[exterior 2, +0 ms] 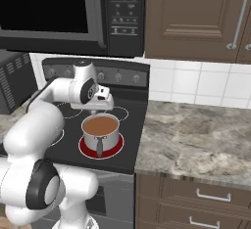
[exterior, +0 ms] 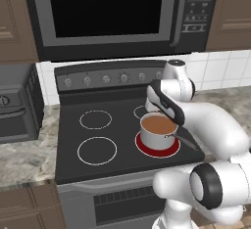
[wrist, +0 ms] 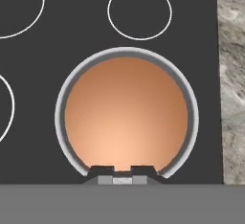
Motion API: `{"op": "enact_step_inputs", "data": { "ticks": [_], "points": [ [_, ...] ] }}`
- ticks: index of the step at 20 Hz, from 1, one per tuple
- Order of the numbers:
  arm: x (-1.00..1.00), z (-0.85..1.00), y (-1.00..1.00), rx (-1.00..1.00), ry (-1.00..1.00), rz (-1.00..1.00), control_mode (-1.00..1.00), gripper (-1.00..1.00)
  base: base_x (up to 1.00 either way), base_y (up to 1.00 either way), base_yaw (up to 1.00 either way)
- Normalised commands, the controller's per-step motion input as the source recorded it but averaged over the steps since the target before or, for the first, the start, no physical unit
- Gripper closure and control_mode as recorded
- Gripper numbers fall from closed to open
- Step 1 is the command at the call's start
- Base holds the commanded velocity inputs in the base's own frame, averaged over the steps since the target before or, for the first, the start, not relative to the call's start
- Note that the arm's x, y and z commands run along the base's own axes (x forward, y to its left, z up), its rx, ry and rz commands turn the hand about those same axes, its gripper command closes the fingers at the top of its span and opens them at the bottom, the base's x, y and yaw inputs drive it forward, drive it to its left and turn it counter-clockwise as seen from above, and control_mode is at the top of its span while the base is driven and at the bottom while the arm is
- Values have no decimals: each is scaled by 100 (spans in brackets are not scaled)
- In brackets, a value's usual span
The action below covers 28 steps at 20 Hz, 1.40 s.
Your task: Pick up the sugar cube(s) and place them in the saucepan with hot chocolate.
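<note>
We see the saucepan (exterior: 158,131) of hot chocolate sitting on the stove's (exterior: 98,159) red front burner (exterior 2: 115,149). Our fingers (wrist: 122,171), pinched narrow, hang right above it; whether they grip a sugar cube, we cannot tell.

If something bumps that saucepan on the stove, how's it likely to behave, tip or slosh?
The saucepan looks squat and flat-bottomed on the red burner, so it probably wouldn't tip. The hot chocolate sits fairly near the rim, so a shove could slosh it. Its long handle might make it pivot.
</note>
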Motion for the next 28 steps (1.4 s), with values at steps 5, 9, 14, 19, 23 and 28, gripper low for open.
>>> {"op": "enact_step_inputs", "data": {
  "ticks": [5, 9, 14, 19, 23, 28],
  "points": [
    [31, -5, 0, 0, 0, 0, -100, 100, 0, 0, 0],
    [27, -13, 0, 0, 0, 0, -100, 100, 0, 0, 0],
    [14, -24, 0, 0, 0, 0, -100, 100, 0, 0, 0],
    [1, -17, 0, 0, 0, 0, -100, 100, 0, 0, 0],
    [2, -14, 0, 0, 0, 0, -100, 100, 0, 0, 0],
    [12, -15, 0, 0, 2, 0, -100, 100, 0, 0, 0]
  ]
}}
